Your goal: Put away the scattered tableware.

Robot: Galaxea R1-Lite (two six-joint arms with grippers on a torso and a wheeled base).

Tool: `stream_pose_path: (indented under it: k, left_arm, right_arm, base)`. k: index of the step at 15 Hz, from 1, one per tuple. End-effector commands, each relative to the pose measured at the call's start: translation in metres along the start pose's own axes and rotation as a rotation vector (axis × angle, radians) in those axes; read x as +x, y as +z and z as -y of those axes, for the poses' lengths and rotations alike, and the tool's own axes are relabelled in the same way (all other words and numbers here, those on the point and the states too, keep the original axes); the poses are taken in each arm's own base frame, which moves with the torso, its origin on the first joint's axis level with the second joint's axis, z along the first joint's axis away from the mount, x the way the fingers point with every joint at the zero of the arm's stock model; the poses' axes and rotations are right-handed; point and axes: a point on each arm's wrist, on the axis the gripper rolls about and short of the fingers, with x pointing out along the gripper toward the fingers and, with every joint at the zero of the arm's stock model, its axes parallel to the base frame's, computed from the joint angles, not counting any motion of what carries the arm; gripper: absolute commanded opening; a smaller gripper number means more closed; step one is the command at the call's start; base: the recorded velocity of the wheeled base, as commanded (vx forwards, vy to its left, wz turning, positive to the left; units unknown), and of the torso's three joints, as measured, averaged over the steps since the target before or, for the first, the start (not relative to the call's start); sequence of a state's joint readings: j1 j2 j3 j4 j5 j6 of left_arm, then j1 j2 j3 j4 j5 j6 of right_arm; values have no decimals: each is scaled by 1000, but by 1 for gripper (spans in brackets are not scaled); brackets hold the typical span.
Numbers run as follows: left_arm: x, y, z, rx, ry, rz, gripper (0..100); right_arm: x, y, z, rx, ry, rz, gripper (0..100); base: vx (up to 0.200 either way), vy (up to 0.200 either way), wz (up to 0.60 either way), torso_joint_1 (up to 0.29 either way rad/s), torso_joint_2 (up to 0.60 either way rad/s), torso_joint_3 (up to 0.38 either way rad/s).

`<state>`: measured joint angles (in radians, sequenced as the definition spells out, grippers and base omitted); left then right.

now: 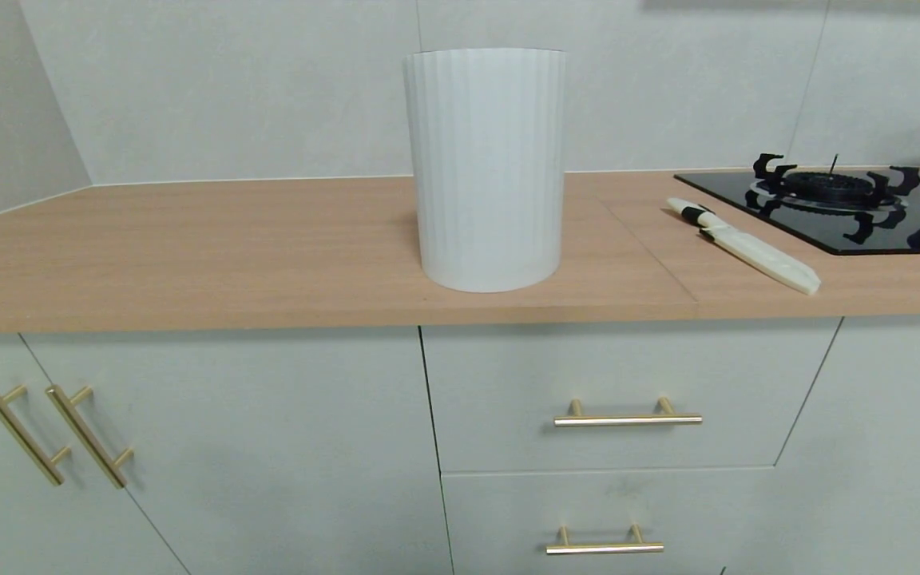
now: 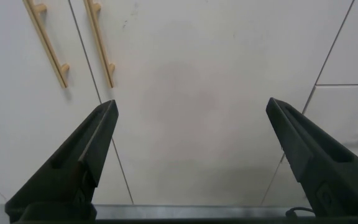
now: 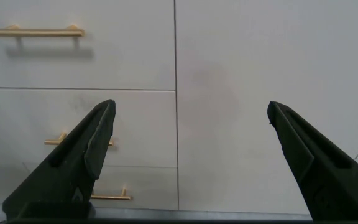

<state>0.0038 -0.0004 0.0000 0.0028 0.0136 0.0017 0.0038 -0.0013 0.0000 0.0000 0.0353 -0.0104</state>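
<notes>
A tall white ribbed container (image 1: pixel 489 168) stands upright in the middle of the wooden countertop (image 1: pixel 188 255). To its right a white knife (image 1: pixel 743 244) with a black band on its handle lies flat on the counter, beside the hob. My left gripper (image 2: pixel 191 109) is open and empty, facing the cabinet doors below the counter. My right gripper (image 3: pixel 191 111) is also open and empty, facing the drawer fronts.
A black gas hob (image 1: pixel 843 204) with burner grates sits at the counter's right end. Below are white cabinet doors with gold handles (image 1: pixel 89 435) on the left and drawers with gold bar handles (image 1: pixel 628 418) in the middle. A tiled wall backs the counter.
</notes>
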Motion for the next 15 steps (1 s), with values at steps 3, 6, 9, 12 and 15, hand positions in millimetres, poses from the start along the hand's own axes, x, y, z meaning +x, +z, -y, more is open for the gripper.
stream_pose_path:
  k: [3, 6, 9, 12, 15]
  left_arm:
    - [0, 0, 0, 0, 1, -1, 100]
    - [0, 0, 0, 0, 1, -1, 100]
    - [0, 0, 0, 0, 1, -1, 100]
    - [0, 0, 0, 0, 1, -1, 100]
    - [0, 0, 0, 0, 1, -1, 100]
  right_arm:
    - [0, 0, 0, -2, 2, -1, 100]
    - [0, 0, 0, -2, 2, -1, 100]
    - [0, 0, 0, -2, 2, -1, 100]
    - [0, 0, 0, -2, 2, -1, 100]
    - [0, 0, 0, -2, 2, -1, 100]
  base:
    - [0, 0, 0, 0, 0, 0]
    - [0, 0, 0, 0, 0, 0]
    - [0, 0, 0, 29, -138, -115]
    - [0, 0, 0, 107, -292, -292]
    - [0, 0, 0, 129, -533, -303]
